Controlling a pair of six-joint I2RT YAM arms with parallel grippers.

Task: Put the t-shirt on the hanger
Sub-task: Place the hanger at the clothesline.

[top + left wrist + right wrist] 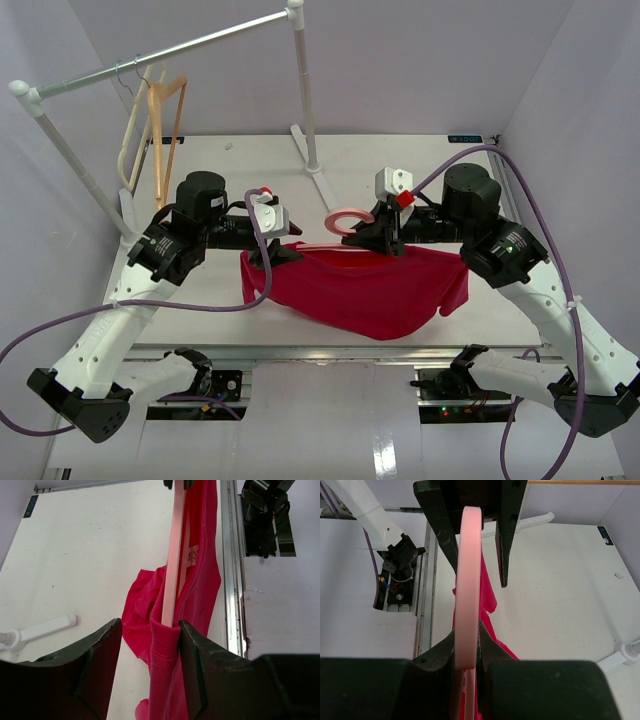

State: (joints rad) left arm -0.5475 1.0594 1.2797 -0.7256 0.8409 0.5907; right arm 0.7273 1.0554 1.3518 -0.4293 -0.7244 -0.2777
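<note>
Right gripper point(467, 636) is clamped on the smooth, thin pink plastic hanger point(470, 555). Left gripper point(149, 630) stands wide, with a stitched edge of the soft crimson t-shirt point(370, 290) against one finger. The shirt sags in folds from the hanger near the table's point(420, 160) front edge, mid-width; a tan hanger point(168, 125) hangs over the far-left corner.

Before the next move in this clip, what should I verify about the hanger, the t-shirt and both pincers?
1. Right pincer shut on the hook of the thin pink plastic hanger: ok.
2. Hanger arm inside the crimson-red fabric t-shirt: ok at the left pincer's end.
3. Left pincer open, straddling the shirt's edge without clamping it: ok.
4. Both shoulders seated on the hanger: cannot tell.
5. Shirt lifted off the white table: cannot tell.
</note>
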